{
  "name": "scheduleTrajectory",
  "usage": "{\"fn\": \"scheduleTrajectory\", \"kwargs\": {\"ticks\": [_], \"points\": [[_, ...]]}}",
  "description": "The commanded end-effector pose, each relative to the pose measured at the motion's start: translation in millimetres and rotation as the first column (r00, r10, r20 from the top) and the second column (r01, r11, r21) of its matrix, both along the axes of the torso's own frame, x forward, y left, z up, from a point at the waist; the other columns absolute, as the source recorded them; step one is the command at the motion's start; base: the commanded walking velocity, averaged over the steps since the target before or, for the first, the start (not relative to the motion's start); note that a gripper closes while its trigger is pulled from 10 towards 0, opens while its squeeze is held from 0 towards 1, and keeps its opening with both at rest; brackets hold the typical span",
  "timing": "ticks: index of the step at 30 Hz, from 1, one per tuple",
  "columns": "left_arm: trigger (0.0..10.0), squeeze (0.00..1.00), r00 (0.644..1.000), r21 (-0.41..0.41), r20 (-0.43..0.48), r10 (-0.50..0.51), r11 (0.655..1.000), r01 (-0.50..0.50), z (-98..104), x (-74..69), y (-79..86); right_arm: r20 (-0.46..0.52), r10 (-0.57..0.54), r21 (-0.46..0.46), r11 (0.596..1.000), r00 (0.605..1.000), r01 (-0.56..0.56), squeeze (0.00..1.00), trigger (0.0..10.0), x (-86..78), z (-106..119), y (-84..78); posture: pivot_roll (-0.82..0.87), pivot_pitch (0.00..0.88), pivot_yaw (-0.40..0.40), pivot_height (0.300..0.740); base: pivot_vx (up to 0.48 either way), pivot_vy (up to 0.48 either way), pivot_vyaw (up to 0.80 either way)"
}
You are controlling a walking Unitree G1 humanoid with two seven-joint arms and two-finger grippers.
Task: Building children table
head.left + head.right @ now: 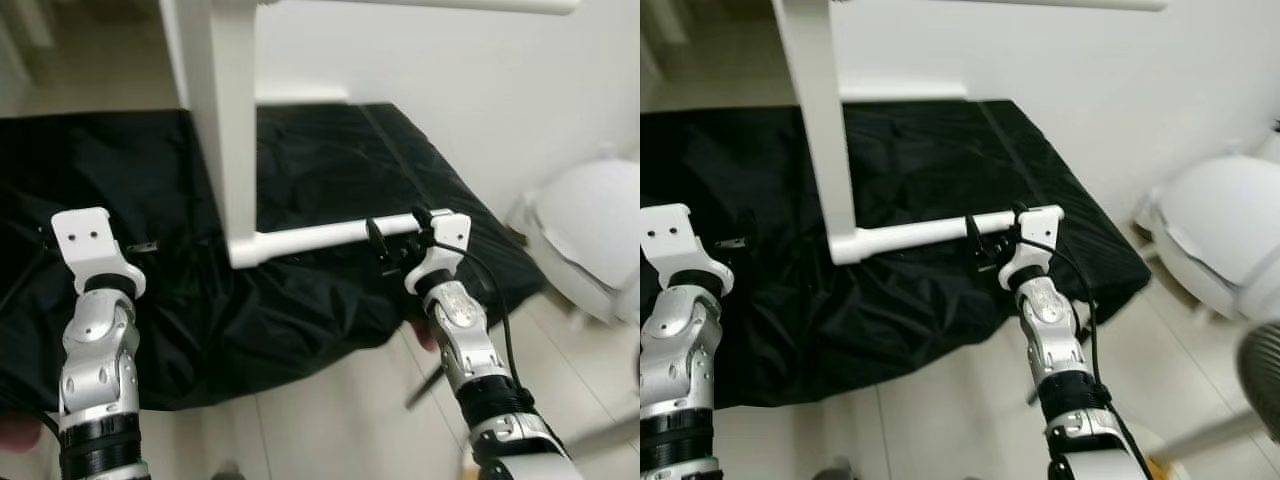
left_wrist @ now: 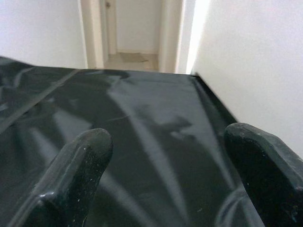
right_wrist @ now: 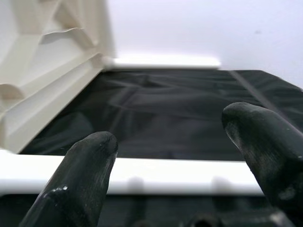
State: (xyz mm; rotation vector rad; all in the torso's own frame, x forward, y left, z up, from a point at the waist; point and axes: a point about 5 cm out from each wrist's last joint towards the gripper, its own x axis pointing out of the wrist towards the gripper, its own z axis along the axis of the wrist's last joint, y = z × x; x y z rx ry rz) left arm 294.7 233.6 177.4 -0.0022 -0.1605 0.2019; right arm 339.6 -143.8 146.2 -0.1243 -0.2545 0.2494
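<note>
The white children's table (image 1: pixel 225 120) stands on its side on a black sheet (image 1: pixel 330 310). One round white leg (image 1: pixel 310 238) runs low and level from its bottom corner toward my right. My right gripper (image 1: pixel 398 240) is at that leg's free end, open. In the right wrist view the leg (image 3: pixel 142 175) crosses just beyond the fingertips (image 3: pixel 90 156), with the table's ribbed underside (image 3: pixel 47 71) behind. I cannot tell whether the fingers touch it. My left gripper (image 2: pixel 170 175) hovers open over bare sheet, left of the table, its wrist bracket (image 1: pixel 85 235) raised.
The sheet covers a table top up to a white wall (image 1: pixel 480 80) at the right. Pale tiles (image 1: pixel 330 420) lie in front of it. A rounded white object (image 1: pixel 600 240) stands at the far right. A doorway (image 2: pixel 137 33) opens beyond the sheet's far end.
</note>
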Motion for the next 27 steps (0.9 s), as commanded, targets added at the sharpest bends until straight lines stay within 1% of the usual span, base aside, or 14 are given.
{"fn": "scheduleTrajectory", "kwargs": {"ticks": [1,8,13,23,25,26,27], "points": [[10.0,0.00,1.000,0.018,-0.004,0.010,1.000,-0.010,0,-0.3,1.8,-0.001,0.011,-0.018,1.000,1.000,-0.011,0.00,10.0,1.2,0,3.1,0.10,0.017,-0.076,0.740,0.000,0.000,0.79],[10.0,0.00,1.000,0.057,0.006,-0.014,0.998,0.014,4,2.3,-2.2,-0.001,0.007,-0.026,1.000,1.000,-0.007,0.00,10.0,2.1,0,1.3,0.10,0.000,-0.073,0.740,0.000,0.000,0.79],[10.0,0.00,1.000,0.067,0.003,-0.017,0.998,0.017,4,3.0,-3.4,-0.003,0.004,-0.032,0.999,1.000,-0.004,0.00,10.0,2.5,-1,0.2,0.10,0.000,-0.074,0.740,0.000,0.000,0.79],[10.0,0.00,0.999,0.072,-0.017,-0.028,0.997,0.029,-1,4.8,-7.8,-0.014,0.000,-0.009,1.000,1.000,0.000,0.00,10.0,2.7,-4,-1.7,0.09,0.000,-0.071,0.740,0.000,0.000,0.00],[10.0,0.00,0.998,0.067,-0.028,-0.050,0.996,0.052,-5,5.5,-13.7,-0.010,0.002,0.020,1.000,1.000,-0.002,0.00,10.0,1.3,-4,-2.7,0.08,0.000,-0.065,0.740,0.000,0.000,0.00],[10.0,0.00,0.998,0.067,-0.028,-0.050,0.996,0.052,-5,5.5,-13.7,-0.010,0.002,0.020,1.000,1.000,-0.002,0.00,10.0,1.3,-4,-2.7,0.08,0.000,-0.065,0.740,0.000,0.000,0.00],[10.0,0.00,0.997,0.070,-0.048,-0.060,0.996,0.063,-8,6.5,-17.4,-0.009,-0.003,0.009,1.000,1.000,0.003,0.00,10.0,0.3,-5,-3.6,0.07,0.000,-0.063,0.740,0.000,0.000,0.00]]}}
